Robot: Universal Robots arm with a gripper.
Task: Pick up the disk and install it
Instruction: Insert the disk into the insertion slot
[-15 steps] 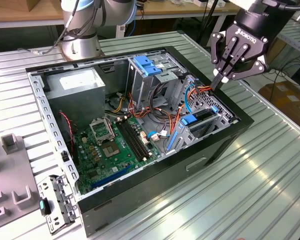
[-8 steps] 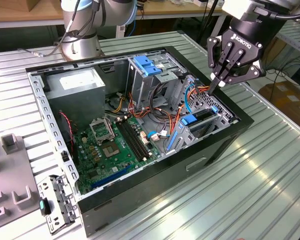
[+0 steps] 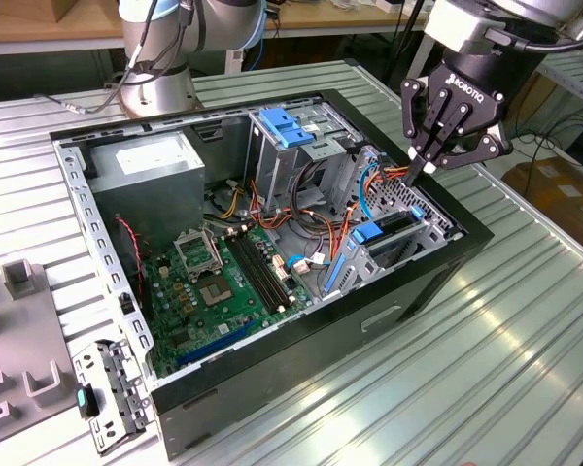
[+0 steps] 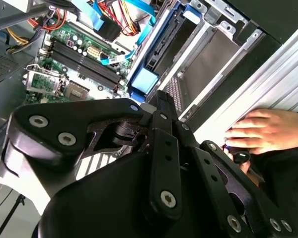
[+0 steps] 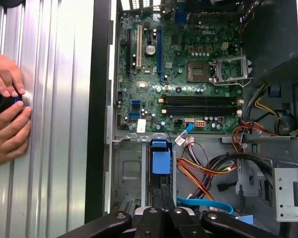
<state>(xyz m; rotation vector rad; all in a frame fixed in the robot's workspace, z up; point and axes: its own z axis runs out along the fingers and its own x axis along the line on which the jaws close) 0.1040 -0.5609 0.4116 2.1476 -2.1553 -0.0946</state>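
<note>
The disk (image 3: 393, 223) stands on edge in the metal drive cage at the case's corner on the exterior view's right, its blue rail tab (image 3: 367, 231) facing the motherboard. My gripper (image 3: 414, 175) hangs over that cage with both fingers pressed together, shut, their tip still in the air, short of the disk. In both wrist views the shut fingers (image 5: 161, 198) (image 4: 163, 106) point down at the blue tab (image 5: 160, 156) (image 4: 145, 79) and the dark slot beside it. Nothing shows between the fingers.
The open case (image 3: 301, 349) holds a green motherboard (image 3: 219, 282), a grey power-supply box (image 3: 155, 165), a second cage with a light-blue latch (image 3: 290, 126) and loose cables (image 3: 321, 209). A person's hands (image 5: 7, 116) (image 4: 268, 130) rest on the ribbed table beside the case. Grey fixtures (image 3: 19, 282) stand at the exterior view's left.
</note>
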